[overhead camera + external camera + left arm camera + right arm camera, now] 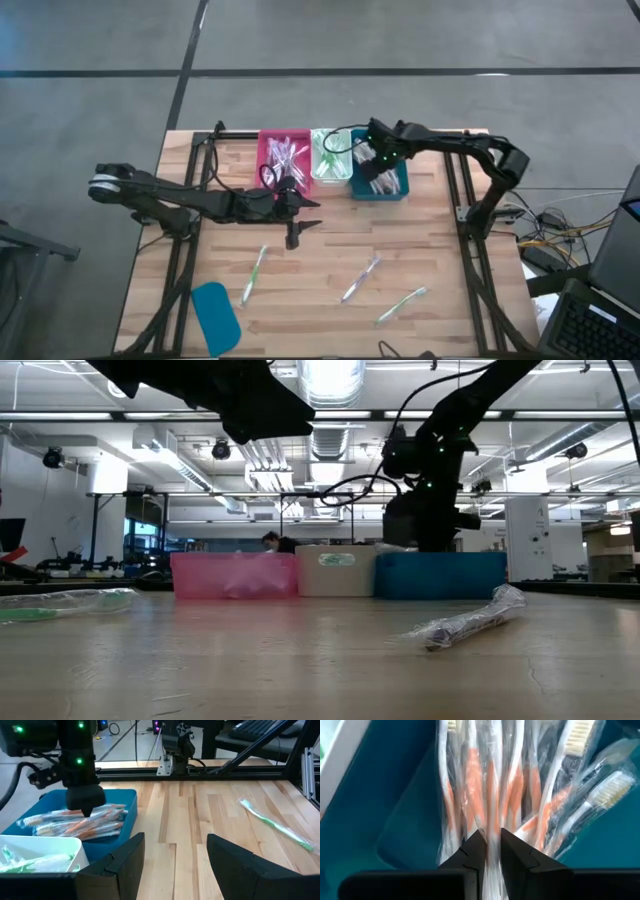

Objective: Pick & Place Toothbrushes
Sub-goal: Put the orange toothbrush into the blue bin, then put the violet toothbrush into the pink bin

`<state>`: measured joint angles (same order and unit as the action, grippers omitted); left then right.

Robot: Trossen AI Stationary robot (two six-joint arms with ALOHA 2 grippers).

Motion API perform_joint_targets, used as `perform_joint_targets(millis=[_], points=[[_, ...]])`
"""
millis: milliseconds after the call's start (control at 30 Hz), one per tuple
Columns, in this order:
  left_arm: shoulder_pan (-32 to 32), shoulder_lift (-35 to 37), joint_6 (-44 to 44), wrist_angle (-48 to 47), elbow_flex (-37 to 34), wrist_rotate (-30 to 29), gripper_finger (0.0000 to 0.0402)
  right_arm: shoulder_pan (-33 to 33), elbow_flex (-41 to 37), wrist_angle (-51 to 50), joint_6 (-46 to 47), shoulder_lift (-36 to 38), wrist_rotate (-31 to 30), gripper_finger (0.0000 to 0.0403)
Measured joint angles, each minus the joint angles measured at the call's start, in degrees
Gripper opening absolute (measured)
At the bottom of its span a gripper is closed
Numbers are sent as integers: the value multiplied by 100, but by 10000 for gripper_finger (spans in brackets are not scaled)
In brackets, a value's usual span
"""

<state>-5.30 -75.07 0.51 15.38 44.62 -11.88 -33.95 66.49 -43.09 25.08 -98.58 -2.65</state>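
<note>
My right gripper (492, 847) reaches down into the teal bin (392, 190) at the back of the table, shut on a wrapped orange toothbrush (492, 795). Several more orange toothbrushes (85, 822) lie in that bin. My left gripper (175, 865) hovers open over the table's middle (306, 220), holding nothing. Three wrapped toothbrushes lie flat on the wood: a green one (254, 274), a purple one (360, 278) and another green one (402, 304). The pink bin (284, 160) and the white bin (330, 155) also hold toothbrushes. My right gripper pinches the wrapped orange toothbrush by its handle (493, 837) between its two fingertips. The fingers (86, 804) come from above, pointing steeply down into the teal bin. The toothbrush's far part lies along the other orange toothbrushes in the pile.
A flat teal lid (215, 315) lies at the near left corner. The three bins stand side by side along the far edge. Black frame rails (470, 200) run along the table's left and right sides. Bare wood lies between the loose toothbrushes.
</note>
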Motion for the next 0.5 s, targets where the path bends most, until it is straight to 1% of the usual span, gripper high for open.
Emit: perform_joint_targets(millis=[200,500], points=[[0,0,-2,-1,0,0,217,0,175,-23,-6,-7,-32,79],[0,0,-2,-2,0,0,218,-22,154,-5,-192,432,-42,157]])
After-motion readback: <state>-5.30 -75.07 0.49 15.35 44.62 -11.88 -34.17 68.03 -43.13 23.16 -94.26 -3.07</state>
